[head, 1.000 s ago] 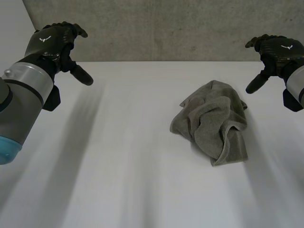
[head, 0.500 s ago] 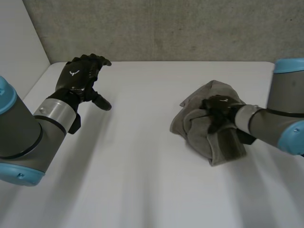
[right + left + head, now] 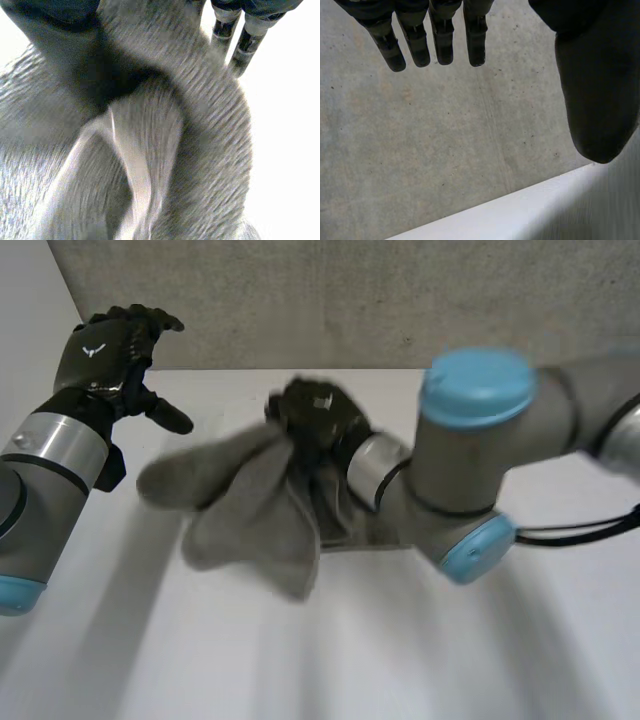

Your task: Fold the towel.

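The grey towel [image 3: 245,505] hangs bunched and spread from my right hand [image 3: 315,412], lifted off the white table [image 3: 300,660] left of centre. My right arm reaches across from the right. In the right wrist view the towel [image 3: 150,150] is gathered between the thumb and the fingers [image 3: 235,45], so the hand is shut on a bunch of cloth; I cannot tell which part of the towel. My left hand [image 3: 105,345] is raised at the far left, apart from the towel, open. In the left wrist view its fingers [image 3: 435,35] are straight and hold nothing.
A grey concrete wall [image 3: 350,290] runs behind the table's far edge [image 3: 545,210]. The right arm's thick grey elbow with light-blue caps [image 3: 470,470] stretches over the table's middle and right.
My right hand came down onto the towel at the right, closed on it and swept it up and left across the table. My left hand dipped toward the table, then rose back.
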`<state>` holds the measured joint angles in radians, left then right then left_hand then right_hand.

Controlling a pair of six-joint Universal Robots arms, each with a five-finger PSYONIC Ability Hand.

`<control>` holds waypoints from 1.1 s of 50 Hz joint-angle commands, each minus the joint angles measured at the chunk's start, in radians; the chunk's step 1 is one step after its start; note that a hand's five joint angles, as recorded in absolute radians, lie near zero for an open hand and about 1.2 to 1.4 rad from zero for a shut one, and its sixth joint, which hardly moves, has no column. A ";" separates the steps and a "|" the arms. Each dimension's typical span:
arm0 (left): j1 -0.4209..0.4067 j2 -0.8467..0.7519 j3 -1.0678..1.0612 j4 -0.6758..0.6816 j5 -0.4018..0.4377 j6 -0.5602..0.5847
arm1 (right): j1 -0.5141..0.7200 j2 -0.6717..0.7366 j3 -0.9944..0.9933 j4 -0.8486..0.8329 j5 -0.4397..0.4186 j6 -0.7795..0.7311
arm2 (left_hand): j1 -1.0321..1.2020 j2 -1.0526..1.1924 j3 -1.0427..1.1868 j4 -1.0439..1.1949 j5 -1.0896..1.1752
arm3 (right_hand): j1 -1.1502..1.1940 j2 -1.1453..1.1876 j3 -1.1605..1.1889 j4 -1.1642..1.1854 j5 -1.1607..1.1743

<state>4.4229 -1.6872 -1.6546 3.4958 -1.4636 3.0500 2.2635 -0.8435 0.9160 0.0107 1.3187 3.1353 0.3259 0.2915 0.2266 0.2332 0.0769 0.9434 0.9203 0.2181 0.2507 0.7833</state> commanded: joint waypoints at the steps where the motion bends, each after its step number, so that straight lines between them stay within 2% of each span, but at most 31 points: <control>1: -0.002 0.029 -0.008 -0.001 0.002 0.000 | -0.004 0.090 0.012 0.015 0.065 -0.119 | -0.095 -0.060 -0.052 -0.059 -0.020 | -0.769 -0.746 -0.044 -0.076 -0.783; 3: -0.004 0.030 -0.010 -0.003 0.003 0.000 | -0.006 0.064 0.026 0.015 0.097 -0.146 | -0.095 -0.060 -0.052 -0.059 -0.020 | -0.769 -0.746 -0.044 -0.076 -0.783; 5: -0.016 0.034 -0.011 -0.020 0.003 0.004 | -0.007 -0.041 0.087 0.014 0.123 -0.185 | -0.089 -0.055 -0.052 -0.059 -0.015 | -0.769 -0.746 -0.044 -0.076 -0.783; 9: -0.031 0.052 -0.020 -0.073 0.006 0.001 | -0.024 -0.149 0.184 0.006 0.126 -0.215 | -0.080 -0.046 -0.052 -0.059 -0.006 | -0.769 -0.746 -0.044 -0.076 -0.783; 11: -0.049 0.066 -0.031 -0.105 0.008 0.004 | -0.076 -0.236 0.310 0.002 0.125 -0.233 | -0.077 -0.043 -0.052 -0.059 -0.003 | -0.769 -0.746 -0.044 -0.076 -0.783; 16: -0.141 0.083 -0.105 -0.172 0.005 0.013 | -0.128 -0.322 0.472 -0.003 0.122 -0.244 | -0.060 -0.025 -0.052 -0.059 0.015 | -0.769 -0.746 -0.044 -0.076 -0.783; 20: -0.181 0.080 -0.151 -0.178 0.002 0.013 | -0.180 -0.348 0.578 -0.003 0.117 -0.245 | 0.010 0.045 -0.052 -0.059 0.085 | -0.769 -0.746 -0.044 -0.076 -0.783; 22: -0.197 0.080 -0.172 -0.182 0.002 0.013 | -0.193 -0.347 0.598 -0.005 0.116 -0.245 | 0.072 0.106 -0.052 -0.059 0.146 | -0.769 -0.746 -0.044 -0.076 -0.783; 26: -0.232 0.077 -0.221 -0.210 0.012 0.013 | -0.205 -0.333 0.629 -0.002 0.085 -0.245 | 0.219 0.254 -0.052 -0.059 0.294 | -0.618 -0.595 -0.044 -0.076 -0.633; 32: -0.306 0.017 -0.211 -0.221 0.009 0.015 | -0.194 -0.261 0.607 0.002 0.027 -0.244 | 0.216 0.251 -0.052 -0.059 0.291 | -0.577 -0.553 -0.044 -0.076 -0.591; 43: -0.315 -0.235 -0.099 -0.225 0.000 0.012 | -0.176 -0.082 0.443 0.002 0.011 -0.241 | 0.202 0.236 -0.052 -0.059 0.276 | -0.603 -0.580 -0.044 -0.076 -0.617; 49: -0.312 -0.319 -0.045 -0.216 -0.012 0.010 | -0.167 0.030 0.327 0.000 0.016 -0.236 | 0.175 0.210 -0.052 -0.059 0.250 | -0.618 -0.595 -0.044 -0.076 -0.632; 52: -0.303 -0.378 0.007 -0.215 -0.054 0.010 | -0.162 0.052 0.299 0.000 0.017 -0.231 | 0.172 0.207 -0.052 -0.059 0.247 | -0.612 -0.589 -0.044 -0.076 -0.626; 54: -0.289 -0.416 0.062 -0.221 -0.134 0.013 | -0.150 0.086 0.255 -0.005 0.019 -0.225 | 0.158 0.192 -0.052 -0.059 0.232 | -0.591 -0.568 -0.044 -0.076 -0.606; 55: -0.289 -0.416 0.062 -0.221 -0.135 0.013 | -0.150 0.086 0.254 -0.005 0.019 -0.225 | 0.158 0.192 -0.052 -0.059 0.232 | -0.591 -0.568 -0.044 -0.076 -0.606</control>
<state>4.1161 -2.0357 -1.6720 3.2784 -1.5019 3.0608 2.0989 -0.8142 1.2422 0.0108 1.3342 2.9006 0.5209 0.5228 0.2266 0.2332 0.3286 0.3378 0.3341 0.2181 0.2507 0.1719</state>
